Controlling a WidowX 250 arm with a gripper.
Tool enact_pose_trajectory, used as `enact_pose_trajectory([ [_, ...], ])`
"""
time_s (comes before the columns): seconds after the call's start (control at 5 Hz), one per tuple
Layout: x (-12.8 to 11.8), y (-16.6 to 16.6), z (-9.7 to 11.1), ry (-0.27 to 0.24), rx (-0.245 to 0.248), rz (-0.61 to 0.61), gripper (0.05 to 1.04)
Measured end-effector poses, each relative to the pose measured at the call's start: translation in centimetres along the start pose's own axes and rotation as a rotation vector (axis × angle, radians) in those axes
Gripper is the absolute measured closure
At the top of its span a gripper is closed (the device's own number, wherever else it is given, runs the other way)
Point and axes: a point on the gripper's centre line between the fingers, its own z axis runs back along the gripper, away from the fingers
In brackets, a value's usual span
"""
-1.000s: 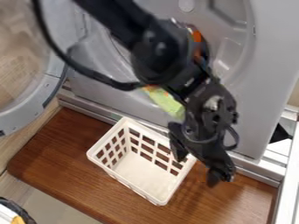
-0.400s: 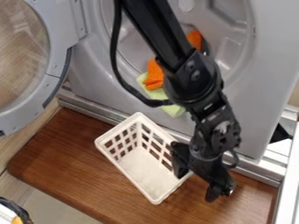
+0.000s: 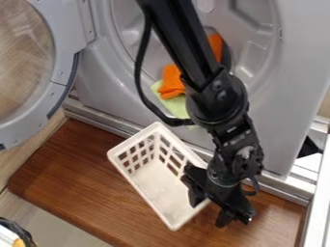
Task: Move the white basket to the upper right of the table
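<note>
A brown wooden table (image 3: 71,178) — the white basket (image 3: 157,185) on it, opening upward.

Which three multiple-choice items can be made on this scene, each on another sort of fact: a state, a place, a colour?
1. The round door of the grey machine is: A) shut; B) open; C) taken off.
2. The white basket stands: A) inside the machine; B) on the door; C) on the brown board.
3. The cloth lying over the green cloth is: A) orange; B) blue; C) black.

1 B: it is swung aside, with the interior exposed.
2 C: wood surrounds its lower corner.
3 A: its orange fabric overlaps the green.
</note>
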Motion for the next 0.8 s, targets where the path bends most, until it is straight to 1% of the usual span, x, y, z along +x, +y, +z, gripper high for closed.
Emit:
enact_pose_trajectory([
  [0.2,-0.23,-0.08,-0.02,-0.002,0.006,0.012,0.711],
  [0.4,-0.37,0.07,0.25,-0.010,0.011,0.018,0.869],
  [0.6,-0.97,-0.01,0.48,-0.017,0.009,0.021,0.936],
  [0.8,-1.21,-0.12,0.97,-0.040,0.009,0.037,0.957],
])
